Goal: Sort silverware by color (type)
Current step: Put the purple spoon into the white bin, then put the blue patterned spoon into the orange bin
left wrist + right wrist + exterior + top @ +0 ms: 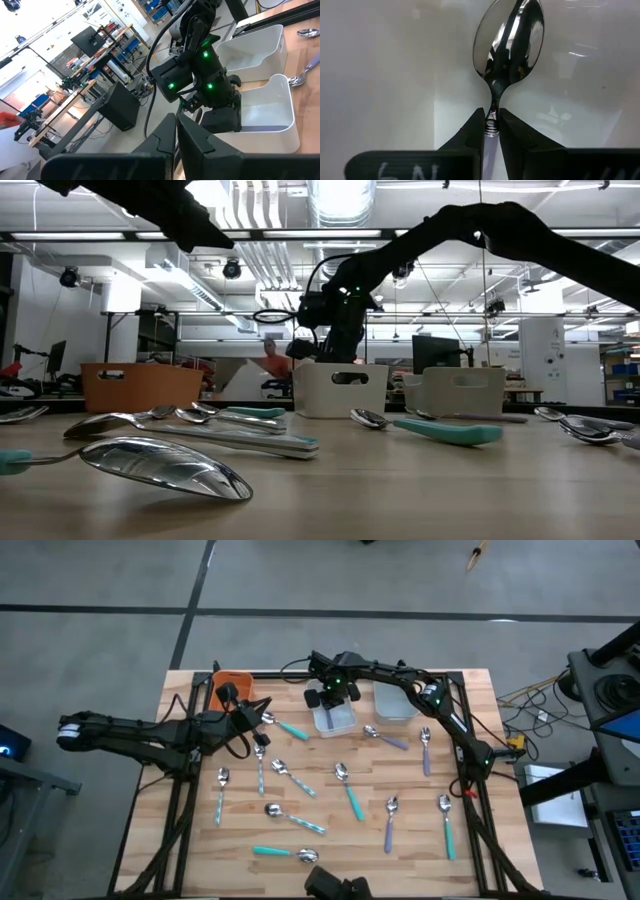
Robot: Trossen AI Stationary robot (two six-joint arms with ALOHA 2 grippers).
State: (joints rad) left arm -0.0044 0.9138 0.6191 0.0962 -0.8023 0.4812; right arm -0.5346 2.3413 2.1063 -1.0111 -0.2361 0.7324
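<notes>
One spoon [507, 45] gripped by right pincer [491, 131] over white bin [334, 718]; left pincer [176, 131] closed.

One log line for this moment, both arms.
right gripper: shut on spoon, over white bin | left gripper: shut, empty, near orange bin | other silverware on table

Some text can be read on the right gripper

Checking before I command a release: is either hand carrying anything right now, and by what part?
The right hand pinches a spoon at the neck, where bowl meets handle, over the white bin. The left hand is shut and empty.
</notes>
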